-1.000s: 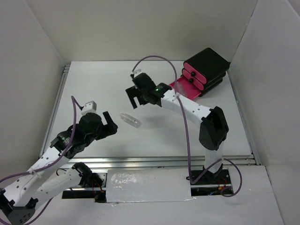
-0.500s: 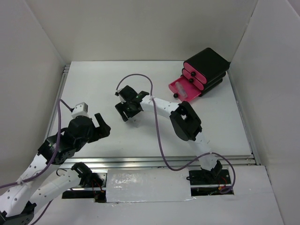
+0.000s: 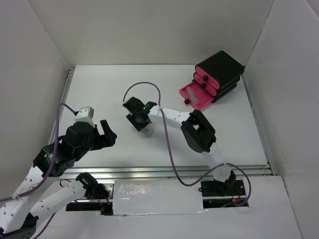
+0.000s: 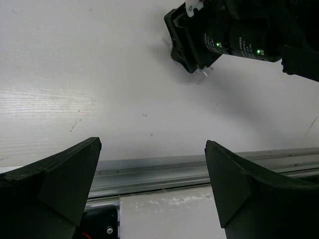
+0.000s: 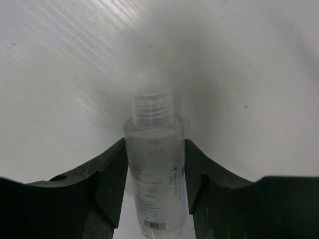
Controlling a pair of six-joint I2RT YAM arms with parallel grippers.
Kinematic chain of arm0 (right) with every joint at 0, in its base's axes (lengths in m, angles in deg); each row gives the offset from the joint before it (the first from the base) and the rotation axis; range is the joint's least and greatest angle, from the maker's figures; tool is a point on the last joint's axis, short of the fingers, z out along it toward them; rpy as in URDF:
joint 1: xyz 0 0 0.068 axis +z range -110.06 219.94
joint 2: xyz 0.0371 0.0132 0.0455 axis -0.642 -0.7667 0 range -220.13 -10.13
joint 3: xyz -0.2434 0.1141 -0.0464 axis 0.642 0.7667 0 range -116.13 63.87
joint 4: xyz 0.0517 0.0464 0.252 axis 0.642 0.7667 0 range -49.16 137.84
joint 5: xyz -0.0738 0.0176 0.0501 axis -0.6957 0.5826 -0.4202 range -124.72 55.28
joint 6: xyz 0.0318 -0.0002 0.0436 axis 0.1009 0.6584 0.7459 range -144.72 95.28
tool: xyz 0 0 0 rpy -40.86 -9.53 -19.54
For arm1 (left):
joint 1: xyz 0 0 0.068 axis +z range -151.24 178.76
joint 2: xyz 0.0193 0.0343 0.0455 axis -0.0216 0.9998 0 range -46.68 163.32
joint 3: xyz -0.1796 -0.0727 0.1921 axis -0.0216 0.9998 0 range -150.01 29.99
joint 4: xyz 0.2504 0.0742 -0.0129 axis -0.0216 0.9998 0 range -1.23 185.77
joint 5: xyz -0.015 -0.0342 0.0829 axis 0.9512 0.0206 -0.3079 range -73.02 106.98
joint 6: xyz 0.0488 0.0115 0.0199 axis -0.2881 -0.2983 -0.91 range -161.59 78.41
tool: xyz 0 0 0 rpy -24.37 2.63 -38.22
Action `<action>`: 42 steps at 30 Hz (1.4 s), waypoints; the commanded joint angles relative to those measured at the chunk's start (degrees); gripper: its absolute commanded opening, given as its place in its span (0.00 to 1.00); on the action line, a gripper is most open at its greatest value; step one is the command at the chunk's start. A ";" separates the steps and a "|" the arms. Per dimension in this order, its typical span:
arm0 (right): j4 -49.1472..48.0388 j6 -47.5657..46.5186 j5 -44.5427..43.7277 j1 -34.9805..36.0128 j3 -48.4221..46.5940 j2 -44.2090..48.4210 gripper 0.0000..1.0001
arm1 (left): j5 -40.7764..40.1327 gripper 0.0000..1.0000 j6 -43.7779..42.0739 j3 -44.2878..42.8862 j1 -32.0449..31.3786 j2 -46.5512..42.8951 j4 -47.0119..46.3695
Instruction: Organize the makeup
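A clear vial [image 5: 154,169] with a ribbed clear cap lies on the white table, its printed label and barcode toward the camera. My right gripper [image 5: 154,145] is down over it, with both black fingers pressed against the vial's sides. From above, the right gripper [image 3: 141,121] sits left of the table's middle and hides nearly all of the vial; only a pale end [image 3: 148,131] shows. My left gripper [image 3: 107,132] hovers open at the near left with nothing in it. In the left wrist view, the left gripper [image 4: 152,144] has its fingers wide apart over the table's front rail.
A black box with pink drawers [image 3: 219,74] stands at the far right. Its lowest drawer [image 3: 194,94] is pulled out with a pale item inside. White walls close in the table on three sides. A metal rail [image 4: 159,167] runs along the near edge.
My right arm swung left and down from above the table's middle onto the vial, and its fingers closed in on the vial's sides. My left arm drew back a little toward the near left.
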 commanded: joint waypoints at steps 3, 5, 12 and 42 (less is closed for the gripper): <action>-3.85 -8.92 -12.12 -2.41 4.55 13.72 0.00 | 0.64 0.99 -8.95 -3.04 -0.07 -0.25 -2.07; -6.32 -12.63 -19.99 -3.99 7.28 15.93 0.00 | -0.60 0.99 -8.44 -1.28 -0.08 -1.04 -3.48; -2.73 -20.46 -35.68 -16.89 -2.89 11.12 0.00 | 1.59 0.99 -8.34 0.30 -0.16 -4.46 -4.80; -12.04 -19.77 -38.77 -30.02 -0.01 1.88 0.56 | 4.49 0.99 -9.75 0.83 -0.07 -4.65 -6.03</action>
